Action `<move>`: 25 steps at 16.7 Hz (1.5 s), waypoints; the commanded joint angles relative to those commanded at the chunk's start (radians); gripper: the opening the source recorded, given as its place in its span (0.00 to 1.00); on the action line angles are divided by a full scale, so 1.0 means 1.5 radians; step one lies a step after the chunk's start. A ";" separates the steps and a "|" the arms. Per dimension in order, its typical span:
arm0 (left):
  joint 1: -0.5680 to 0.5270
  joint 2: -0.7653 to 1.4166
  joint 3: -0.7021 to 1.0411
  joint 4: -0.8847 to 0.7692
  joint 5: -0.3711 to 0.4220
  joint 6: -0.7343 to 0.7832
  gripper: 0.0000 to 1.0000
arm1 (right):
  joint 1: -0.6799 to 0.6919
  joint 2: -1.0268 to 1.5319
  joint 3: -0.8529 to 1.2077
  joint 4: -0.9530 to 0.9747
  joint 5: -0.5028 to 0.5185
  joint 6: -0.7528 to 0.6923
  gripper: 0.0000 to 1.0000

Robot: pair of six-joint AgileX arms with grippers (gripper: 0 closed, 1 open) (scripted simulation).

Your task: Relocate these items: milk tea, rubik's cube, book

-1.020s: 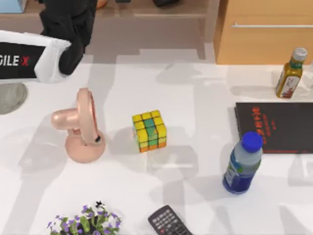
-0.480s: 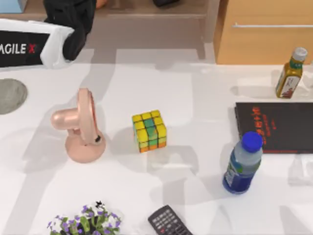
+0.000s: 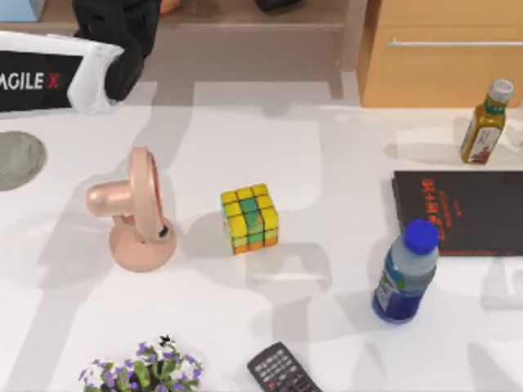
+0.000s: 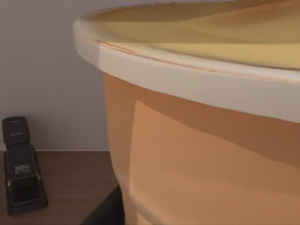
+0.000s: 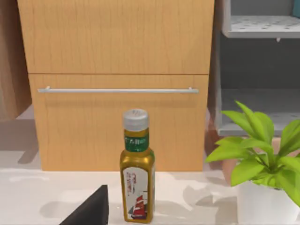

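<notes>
**Still up at the shelf: left arm with the cup, cube waiting mid-table**

Look first at your left wrist view: the peach-orange tapered milk tea cup with its pale rim sits right against the lens, over a dark wooden shelf. Whether the jaws pinch it, you cannot tell. From above, your left arm reaches past the tabletop's far left corner. The small yellow-green-orange rubik's cube stands near the tabletop's middle, just beside the pink desk fan, closer to your left arm than your right.
</notes>
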 joint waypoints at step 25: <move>-0.039 -0.178 -0.232 0.056 -0.039 0.002 0.00 | 0.000 0.000 0.000 0.000 0.000 0.000 1.00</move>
